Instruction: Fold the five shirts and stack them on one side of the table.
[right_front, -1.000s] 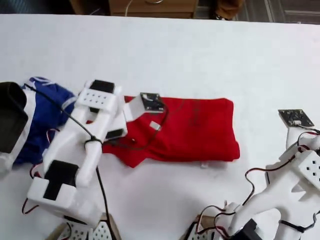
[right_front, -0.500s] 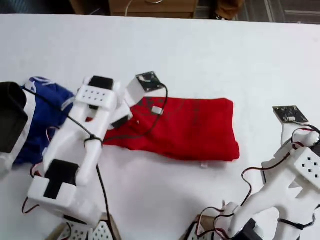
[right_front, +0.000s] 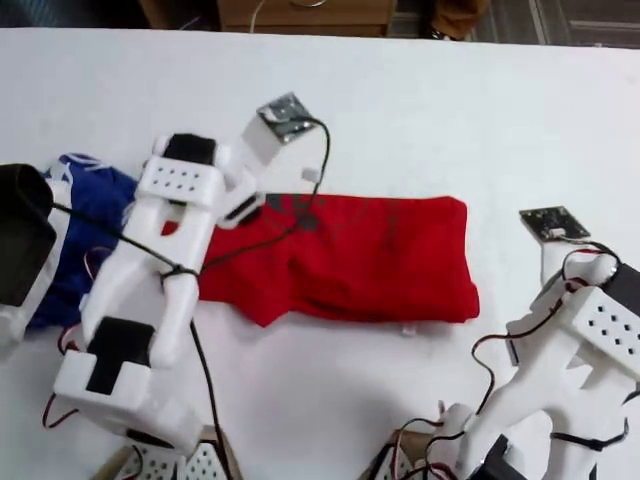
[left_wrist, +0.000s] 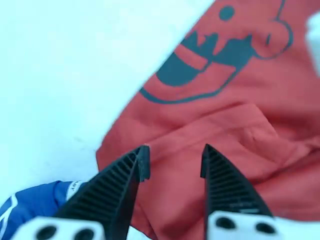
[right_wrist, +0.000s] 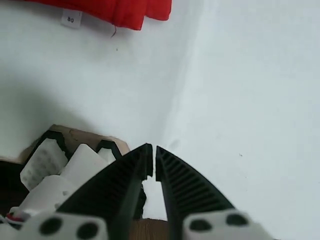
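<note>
Nearest you, by the near right corner of the surface, your right tool is clenched almost shut and grips nothing. It hangs over bare white surface, and past it you see a corner of the red shirt with a small tag.

Farther in, your left tool is released, its fingers spread above the red shirt's rumpled left end, just short of the dark print. You cannot tell whether the tips touch the fabric.

The red shirt lies across the middle of the surface as a long folded band. The blue shirt is bunched at the left edge, just beside the red one's left end. A black bundle sits against the blue shirt at that same edge.
</note>
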